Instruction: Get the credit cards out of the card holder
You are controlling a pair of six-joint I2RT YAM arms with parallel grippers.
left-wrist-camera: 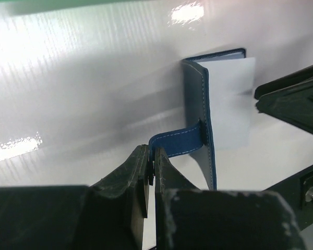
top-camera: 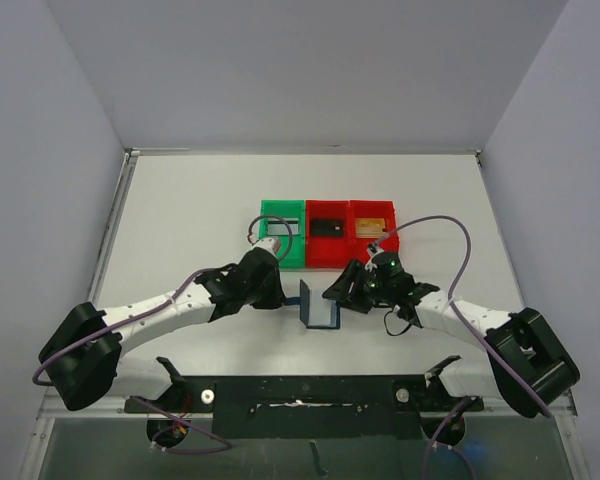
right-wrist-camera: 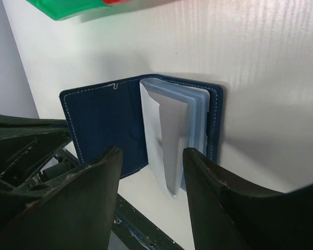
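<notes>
The navy card holder (top-camera: 318,306) stands open on the table between my two grippers. My left gripper (left-wrist-camera: 151,153) is shut on its blue strap (left-wrist-camera: 172,144), left of the cover (left-wrist-camera: 195,112). My right gripper (right-wrist-camera: 152,152) is open, its fingers either side of the pale clear pocket sleeves (right-wrist-camera: 172,135) that fan out from the card holder (right-wrist-camera: 101,120). No card shows in the sleeves. A black card (top-camera: 327,227) lies in the middle red bin, a gold-tan card (top-camera: 373,224) in the right red bin, and a pale grey card (top-camera: 279,222) in the green bin.
The green bin (top-camera: 282,250) and two red bins (top-camera: 328,257) (top-camera: 377,207) stand in a row just behind the card holder. The green bin's edge shows at the top of the right wrist view (right-wrist-camera: 68,9). The black frame bar (top-camera: 310,390) runs along the near edge.
</notes>
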